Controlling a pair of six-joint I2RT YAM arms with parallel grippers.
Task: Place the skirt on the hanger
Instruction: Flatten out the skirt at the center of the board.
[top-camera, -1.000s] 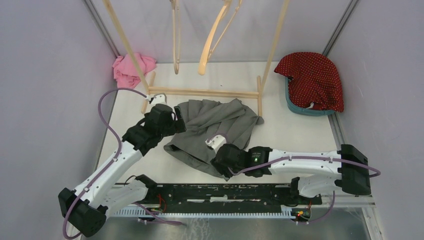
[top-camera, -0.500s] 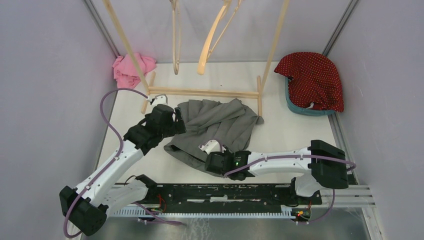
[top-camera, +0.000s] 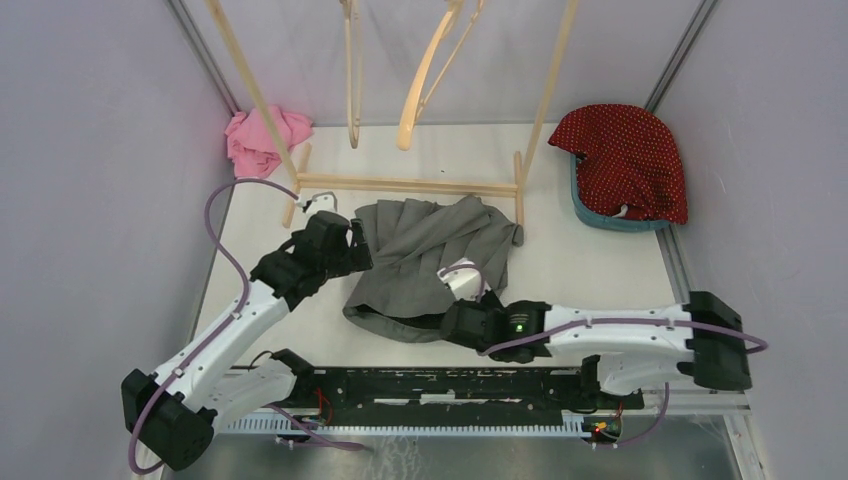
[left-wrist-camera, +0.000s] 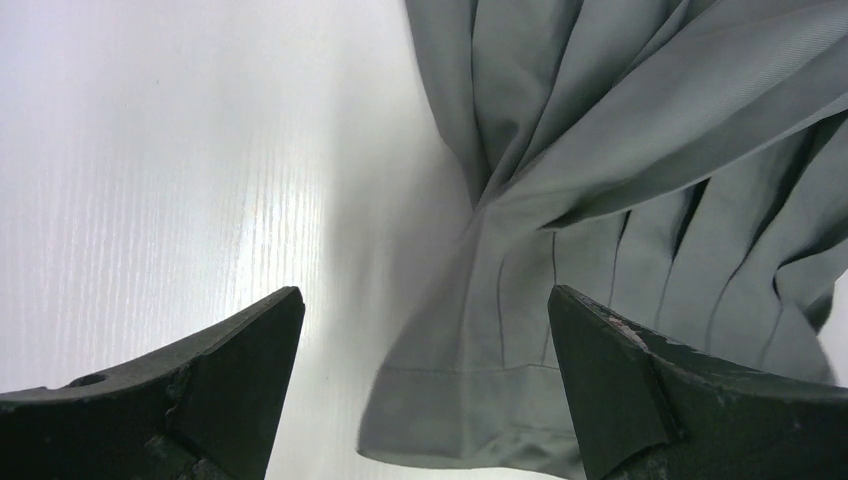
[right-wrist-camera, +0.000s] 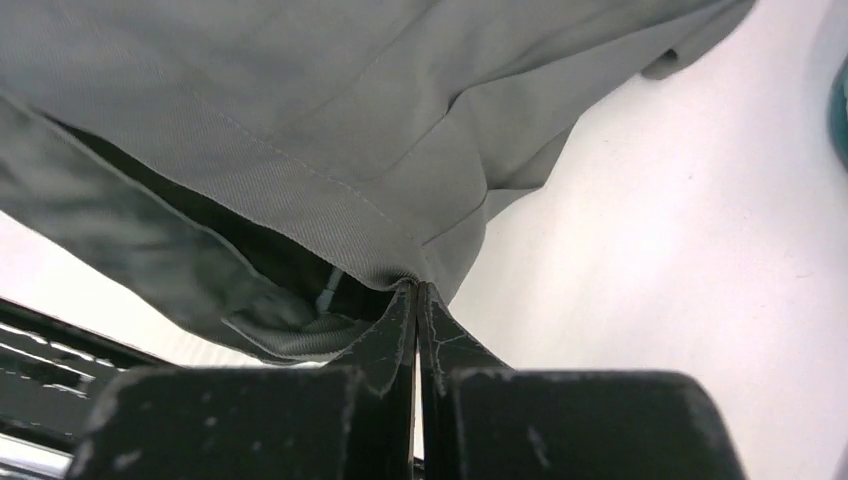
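The grey pleated skirt (top-camera: 430, 255) lies crumpled on the white table, in front of the wooden rack. Two wooden hangers (top-camera: 425, 80) hang from that rack at the back. My right gripper (top-camera: 445, 322) is at the skirt's near edge. The right wrist view shows this gripper (right-wrist-camera: 417, 290) shut, its tips pinching a stitched edge of the skirt (right-wrist-camera: 300, 100). My left gripper (top-camera: 360, 238) hovers at the skirt's left side. It stands wide open (left-wrist-camera: 425, 300), with a corner of the skirt (left-wrist-camera: 620, 200) below and between its fingers, untouched.
The rack's wooden base bar (top-camera: 400, 185) runs across the table behind the skirt. A pink cloth (top-camera: 262, 138) lies at the back left. A red dotted garment (top-camera: 625, 160) covers a teal basket at the back right. Purple walls close in both sides.
My right gripper has closed on the skirt's near edge and moved slightly right, bunching that edge inward. The left arm has barely moved and stays open.
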